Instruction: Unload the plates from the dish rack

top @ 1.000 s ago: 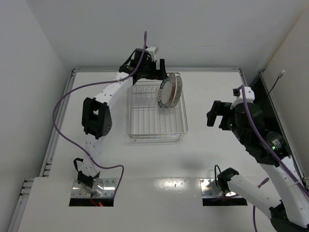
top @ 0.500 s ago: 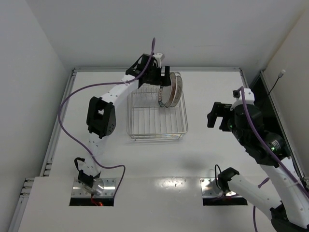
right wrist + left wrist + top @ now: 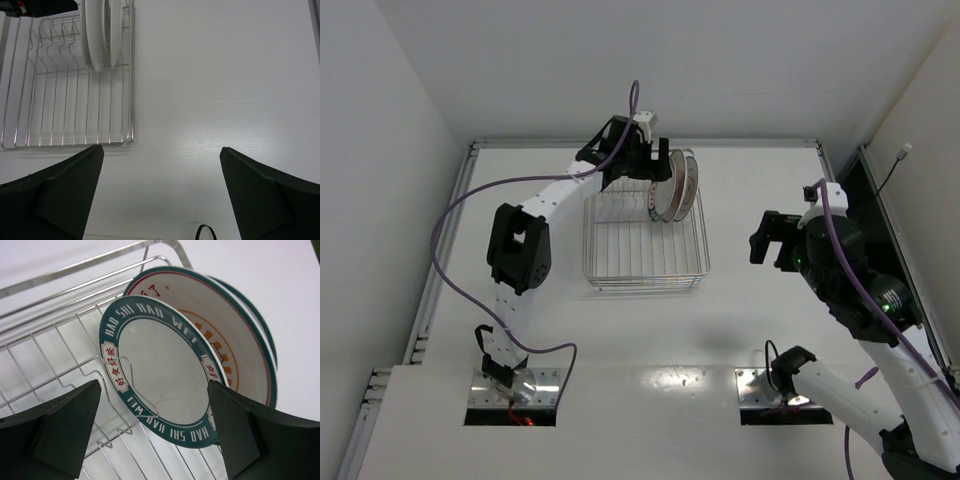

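White table [image 3: 770, 330], bare white walls all round. The dish rack [image 3: 645, 285] sits mid-table, the plates [image 3: 672, 188] standing on edge at its far right end. Left gripper [image 3: 152, 390] is spread wide, right up beside the stack. The teal-rimmed plate [image 3: 165, 375] faces it dead ahead between the fingers, with the orange sunburst plate [image 3: 235, 360] just behind. Right gripper [image 3: 160, 150], jaws also apart, hangs well off to the right, so the left arm looks best placed.

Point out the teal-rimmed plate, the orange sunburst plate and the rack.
Round white plate with dark teal rim [image 3: 170, 365]: left wrist view, on its white centre.
Round white plate with orange sunburst pattern [image 3: 235, 342]: left wrist view, on its exposed right part.
Square chrome wire dish rack [image 3: 625, 248]: top view, on its bare wire floor.
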`<state>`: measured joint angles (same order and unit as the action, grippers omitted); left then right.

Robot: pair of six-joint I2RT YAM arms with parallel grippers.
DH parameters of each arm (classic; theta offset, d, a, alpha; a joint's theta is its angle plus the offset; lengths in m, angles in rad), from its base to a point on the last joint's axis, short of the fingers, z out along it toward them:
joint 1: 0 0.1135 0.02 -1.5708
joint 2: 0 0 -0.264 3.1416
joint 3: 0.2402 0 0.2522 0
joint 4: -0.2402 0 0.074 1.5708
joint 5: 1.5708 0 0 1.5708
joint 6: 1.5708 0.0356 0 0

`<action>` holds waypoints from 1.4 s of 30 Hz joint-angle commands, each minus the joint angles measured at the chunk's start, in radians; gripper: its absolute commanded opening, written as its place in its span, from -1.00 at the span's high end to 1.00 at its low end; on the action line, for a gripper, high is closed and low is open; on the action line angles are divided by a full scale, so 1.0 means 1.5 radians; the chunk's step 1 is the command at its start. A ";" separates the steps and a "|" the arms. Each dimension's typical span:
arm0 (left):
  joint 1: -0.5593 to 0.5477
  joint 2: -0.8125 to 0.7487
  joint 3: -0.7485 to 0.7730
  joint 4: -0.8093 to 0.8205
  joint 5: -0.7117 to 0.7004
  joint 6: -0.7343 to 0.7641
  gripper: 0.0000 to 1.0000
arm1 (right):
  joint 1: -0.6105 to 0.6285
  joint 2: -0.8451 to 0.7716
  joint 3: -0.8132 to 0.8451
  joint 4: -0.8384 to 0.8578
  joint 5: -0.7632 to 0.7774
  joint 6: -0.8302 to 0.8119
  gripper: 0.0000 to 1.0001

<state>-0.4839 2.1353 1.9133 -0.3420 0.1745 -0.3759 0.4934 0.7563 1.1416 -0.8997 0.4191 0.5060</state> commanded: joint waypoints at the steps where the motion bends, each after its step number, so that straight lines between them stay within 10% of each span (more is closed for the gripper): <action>1: -0.005 -0.050 -0.007 0.050 -0.006 -0.010 -0.71 | 0.001 0.003 -0.002 0.012 0.011 0.009 -1.00; 42: -0.050 0.041 0.069 -0.080 -0.002 0.040 -0.54 | 0.001 0.003 -0.002 0.018 0.004 0.009 -1.00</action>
<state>-0.5339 2.1738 1.9697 -0.4191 0.1867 -0.3470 0.4934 0.7666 1.1362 -0.8989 0.4183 0.5060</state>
